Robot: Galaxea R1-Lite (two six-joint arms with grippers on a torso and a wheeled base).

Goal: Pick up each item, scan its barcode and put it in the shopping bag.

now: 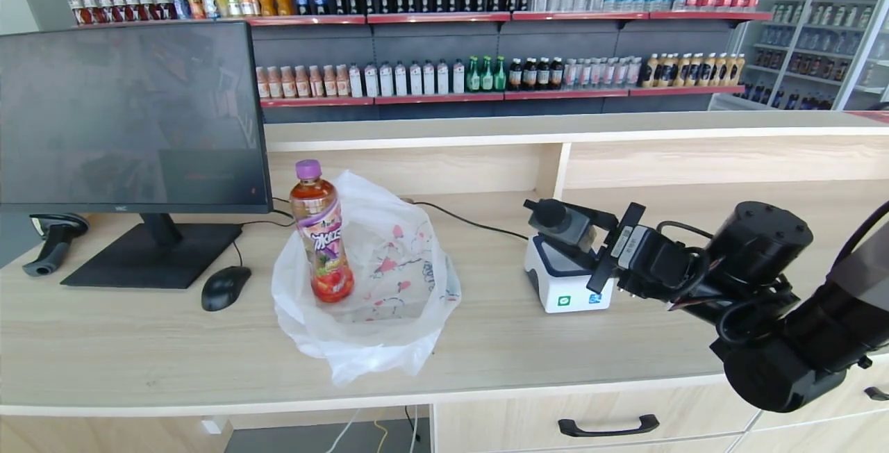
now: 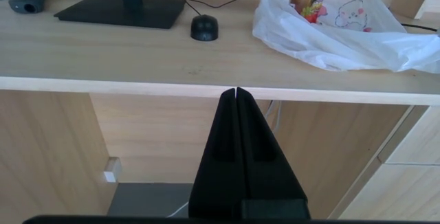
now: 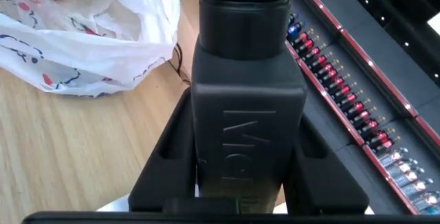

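Fingers of the left gripper [image 2: 236, 95] are pressed flat together with nothing between them, and they sit below the front edge of the wooden counter [image 1: 139, 349]. At the counter's far left a handheld scanner [image 1: 52, 237] lies directly on the wood. Next to it is a dark monitor [image 1: 132, 119], with a black mouse [image 1: 226, 286] just beside its base. Near the middle lies the white shopping bag [image 1: 389, 279], mouth open. A purple-capped drink bottle [image 1: 321, 237] stands upright inside it, the plastic bunched around its foot. To the right, apart from the bag, sits a white box scanner [image 1: 562, 293]. The right gripper [image 1: 578, 228] hangs just above it, clamped on a dark bottle [image 1: 552, 215] that lies roughly level with its round cap pointing toward the bag (whether it touches the scanner's top I cannot tell). From the right wrist, this dark bottle [image 3: 247, 18] fills the space between the two fingers [image 3: 165, 162].
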